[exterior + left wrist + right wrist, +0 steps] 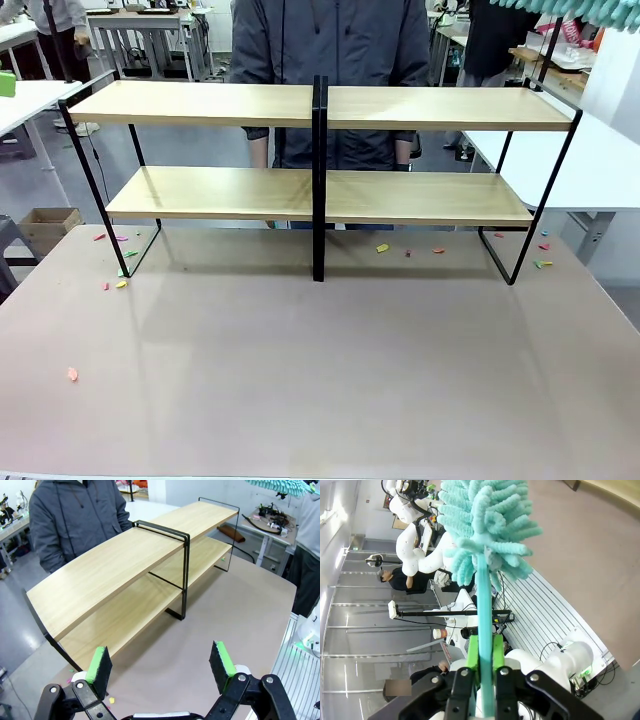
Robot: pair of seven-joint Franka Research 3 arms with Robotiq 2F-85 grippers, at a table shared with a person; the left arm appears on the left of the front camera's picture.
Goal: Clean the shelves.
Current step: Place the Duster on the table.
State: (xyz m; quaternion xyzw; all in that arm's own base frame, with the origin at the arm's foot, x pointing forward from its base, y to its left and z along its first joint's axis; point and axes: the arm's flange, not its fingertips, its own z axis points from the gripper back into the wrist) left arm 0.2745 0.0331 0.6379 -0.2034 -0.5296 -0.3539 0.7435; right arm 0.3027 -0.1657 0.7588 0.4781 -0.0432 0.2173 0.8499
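Note:
The shelves, two long light-wood boards on a thin black frame with a central upright, stand across the far half of the table; both boards look bare. In the left wrist view the shelves run away diagonally, and my left gripper hovers open and empty in front of their near end. My right gripper is shut on the teal handle of a fluffy teal duster. The duster head shows at the top right, above the shelves' right end, touching nothing.
Small coloured paper scraps lie on the brown table under and beside the shelves, with one scrap near the left edge. A person in a dark jacket stands behind the shelves. A white table adjoins at right.

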